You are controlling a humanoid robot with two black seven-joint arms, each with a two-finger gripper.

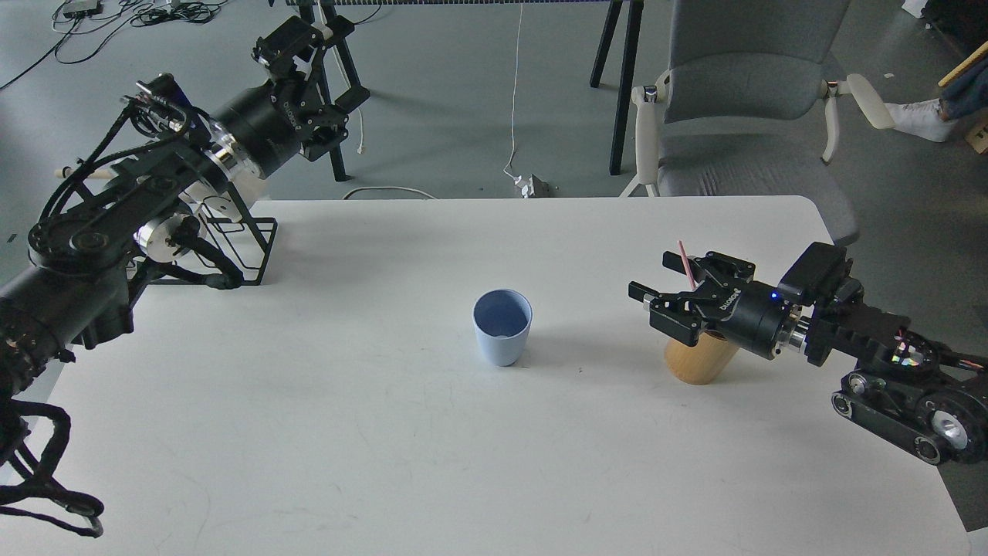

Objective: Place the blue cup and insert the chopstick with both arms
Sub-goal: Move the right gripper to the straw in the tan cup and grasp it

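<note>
The blue cup (502, 327) stands upright and empty near the middle of the white table (370, 448). To its right is a tan bamboo cylinder (697, 358), and the pink chopstick (684, 262) pokes up out of it. My right gripper (662, 279) hovers open over the cylinder's mouth, its fingers on either side of the chopstick and covering its lower part. My left gripper (297, 42) is raised beyond the table's far left corner, open and holding nothing.
A black wire stand (245, 255) sits at the table's far left corner under my left arm. A grey office chair (741, 100) and black table legs (617, 85) stand beyond the far edge. Cables lie on the floor.
</note>
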